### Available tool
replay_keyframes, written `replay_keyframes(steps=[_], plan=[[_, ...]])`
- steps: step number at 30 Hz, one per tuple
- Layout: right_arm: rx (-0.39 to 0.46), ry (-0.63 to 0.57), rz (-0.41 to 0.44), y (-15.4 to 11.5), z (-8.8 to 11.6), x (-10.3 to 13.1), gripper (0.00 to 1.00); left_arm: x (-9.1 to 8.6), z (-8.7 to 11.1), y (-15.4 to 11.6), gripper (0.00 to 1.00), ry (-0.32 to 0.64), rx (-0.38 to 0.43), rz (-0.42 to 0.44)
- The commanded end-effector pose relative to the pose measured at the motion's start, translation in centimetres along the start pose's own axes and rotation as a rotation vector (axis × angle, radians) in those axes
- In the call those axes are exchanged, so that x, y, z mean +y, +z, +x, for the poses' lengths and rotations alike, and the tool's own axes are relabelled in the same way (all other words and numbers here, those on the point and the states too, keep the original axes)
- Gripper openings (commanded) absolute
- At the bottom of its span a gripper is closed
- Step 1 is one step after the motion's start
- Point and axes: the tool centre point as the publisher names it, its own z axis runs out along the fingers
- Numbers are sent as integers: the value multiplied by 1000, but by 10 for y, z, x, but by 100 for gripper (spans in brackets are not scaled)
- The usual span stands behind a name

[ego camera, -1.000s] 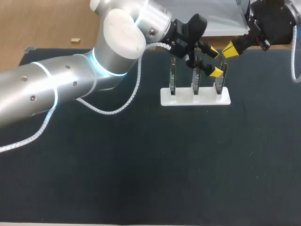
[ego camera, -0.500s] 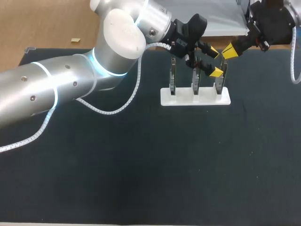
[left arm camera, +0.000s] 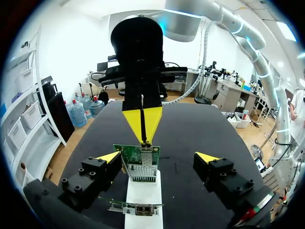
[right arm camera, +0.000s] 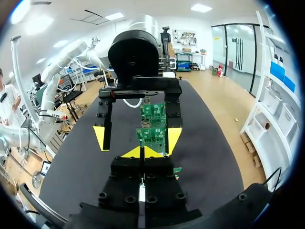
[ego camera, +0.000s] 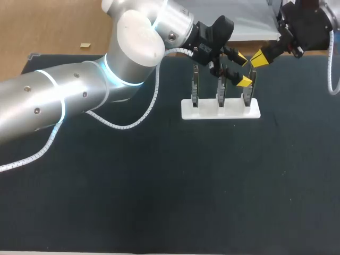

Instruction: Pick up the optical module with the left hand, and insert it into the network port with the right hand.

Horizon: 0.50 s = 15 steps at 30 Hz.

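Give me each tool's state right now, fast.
Left tool: open, its tips either side of the green circuit board.
Right tool: shut, nothing visibly held.

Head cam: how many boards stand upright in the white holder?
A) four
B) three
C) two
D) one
B: the left board, middle board and right board stand in a row in the holder.
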Motion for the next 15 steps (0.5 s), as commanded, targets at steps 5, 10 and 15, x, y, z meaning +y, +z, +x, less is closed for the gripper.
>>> replay_keyframes(steps=[5, 10, 15], plan=[[-8, -2, -4, 4, 3, -4, 0, 0, 0, 0, 100, -1, 3, 0], [-20, -13, 11, 0, -3, -4, 0, 0, 0, 0, 100, -1, 3, 0], [-23, -25, 22, -5, -8, -4, 0, 0, -1, -1, 100, -1, 0, -2]])
